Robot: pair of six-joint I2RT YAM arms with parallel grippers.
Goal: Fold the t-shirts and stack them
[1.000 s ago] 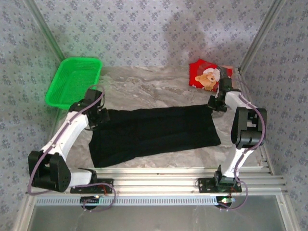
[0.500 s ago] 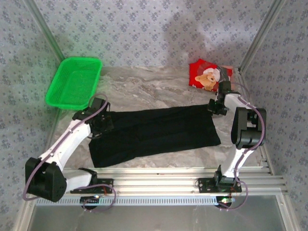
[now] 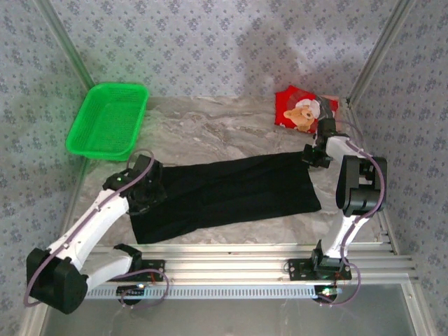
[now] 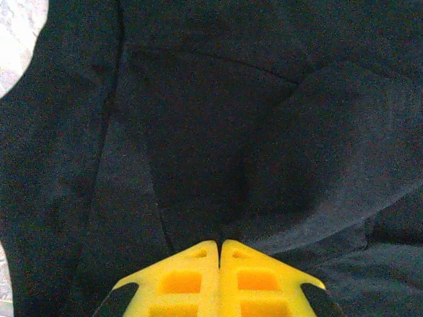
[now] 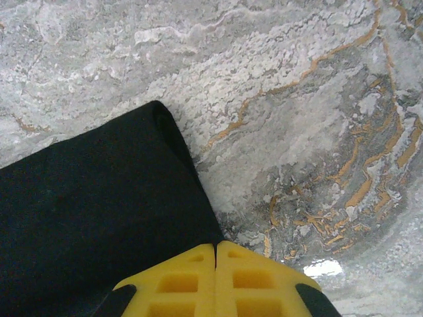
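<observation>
Left gripper [image 4: 218,246] and right gripper [image 5: 216,246] clamp shut on opposite ends of the plain black cloth t-shirt [image 3: 231,189], spread across the grey marbled tabletop [image 3: 224,133], likely to draw its next fold. The red teddy-print shirt [image 3: 301,112] waits at the far right.

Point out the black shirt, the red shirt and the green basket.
black shirt [image 3: 231,192], top view, middle of the cloth.
red shirt [image 3: 302,115], top view, on the bear print.
green basket [image 3: 105,122], top view, bare floor.

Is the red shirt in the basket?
No, the red shirt lies near the far right corner, apart from the basket at far left.
</observation>
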